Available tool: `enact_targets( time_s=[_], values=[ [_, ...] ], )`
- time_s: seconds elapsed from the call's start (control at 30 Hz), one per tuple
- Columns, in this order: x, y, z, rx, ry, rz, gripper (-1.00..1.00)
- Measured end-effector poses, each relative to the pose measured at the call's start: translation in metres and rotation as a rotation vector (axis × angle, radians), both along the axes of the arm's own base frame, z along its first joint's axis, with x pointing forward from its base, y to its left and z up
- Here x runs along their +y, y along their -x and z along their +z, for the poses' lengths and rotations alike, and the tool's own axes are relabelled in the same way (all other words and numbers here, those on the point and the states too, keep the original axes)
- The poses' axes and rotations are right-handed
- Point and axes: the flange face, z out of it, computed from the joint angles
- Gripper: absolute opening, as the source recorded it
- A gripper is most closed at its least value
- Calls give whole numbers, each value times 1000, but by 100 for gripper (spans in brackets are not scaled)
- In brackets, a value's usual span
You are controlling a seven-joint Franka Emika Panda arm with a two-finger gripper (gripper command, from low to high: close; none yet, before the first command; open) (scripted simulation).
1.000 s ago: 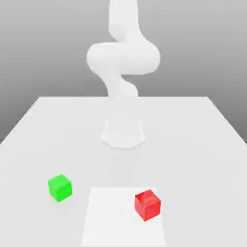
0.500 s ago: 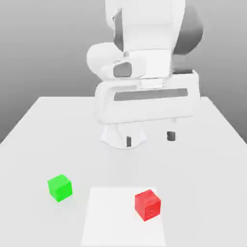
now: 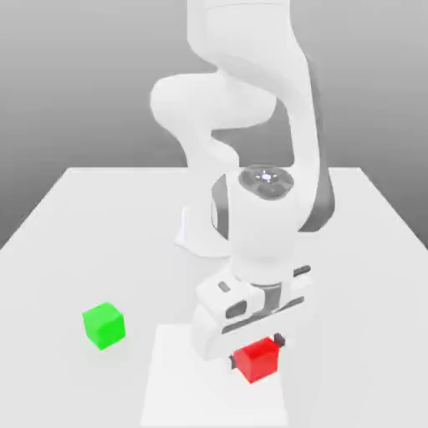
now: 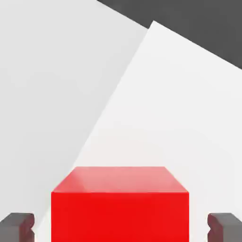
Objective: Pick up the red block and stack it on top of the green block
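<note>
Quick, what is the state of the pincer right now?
Pincer: down around the red block, one finger on each side with a gap to the block; open, not gripping yet.

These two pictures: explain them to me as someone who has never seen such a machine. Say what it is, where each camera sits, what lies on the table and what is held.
The white machine is a computer-simulated robot arm with two gripping jaws. One picture looks at the white table from outside; the other comes from a camera on the arm's hand, looking down between the dark fingertips. On the table lie a red block, on a paler square patch, and a green block off toward the exterior view's left. The gripper straddles the red block with small gaps on both sides, so nothing is held yet.
</note>
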Motion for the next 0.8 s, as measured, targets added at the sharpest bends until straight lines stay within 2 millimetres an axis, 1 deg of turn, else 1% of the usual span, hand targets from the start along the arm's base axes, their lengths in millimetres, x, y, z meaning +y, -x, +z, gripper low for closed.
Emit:
enact_targets(
  time_s=[0.07,0.1,0.13,0.2,0.3,0.33,0.43,0.5,0.57,0.63,0.7,0.73,0.8],
  values=[
    [0,0,0,1,0,0,-100],
    [0,0,-4,0,0,0,-100],
    [0,0,0,0,0,0,-100],
    [0,-1,16,0,0,0,-100],
    [0,-1,45,0,0,0,-100],
    [-3,0,55,0,1,-11,-100],
    [-71,2,71,-4,12,-239,-100],
    [-119,11,79,-6,17,-414,-100],
    [-159,25,86,-6,18,-577,-100],
    [-192,41,92,-6,15,-729,-100],
    [-226,63,96,-3,8,-892,-100],
    [-240,73,97,-2,3,-961,-100],
    [-251,79,86,-1,-3,-1012,-100]
  ],
)
